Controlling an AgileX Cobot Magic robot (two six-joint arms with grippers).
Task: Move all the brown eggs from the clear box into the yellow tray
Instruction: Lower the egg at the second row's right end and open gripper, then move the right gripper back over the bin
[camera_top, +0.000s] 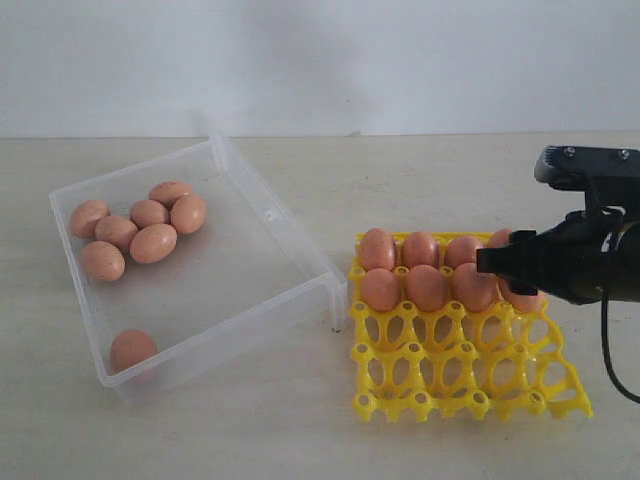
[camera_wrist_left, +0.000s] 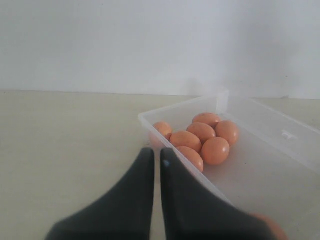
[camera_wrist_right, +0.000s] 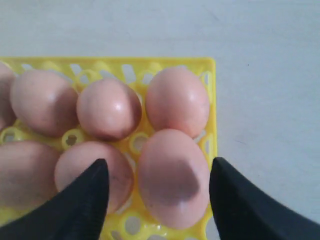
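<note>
The brown egg (camera_wrist_right: 173, 177) sits in an edge cell of the yellow tray (camera_wrist_right: 170, 62), between the spread jaws of the right gripper (camera_wrist_right: 159, 161) (one finger nearly touches it). The neighbouring eggs (camera_wrist_right: 107, 107) crowd one side, and bare table (camera_wrist_right: 265, 100) lies past the rim. Two tray rows stand empty. In the clear box (camera_top: 240, 335) lie eight eggs (camera_top: 140, 232), near the left gripper (camera_wrist_left: 156, 154), which is closed on nothing.

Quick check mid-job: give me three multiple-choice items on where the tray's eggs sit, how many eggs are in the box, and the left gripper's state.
1. Filled cells of the yellow tray: A far two rows; B near two rows; C left column.
2. The brown eggs in the clear box: A six; B eight; C ten.
3. The left gripper: A shut, empty; B wide open; C holding an egg.
Answers: 1 A, near rows are bare; 2 B, seven clustered, one apart; 3 A, fingers nearly touch, nothing between.
</note>
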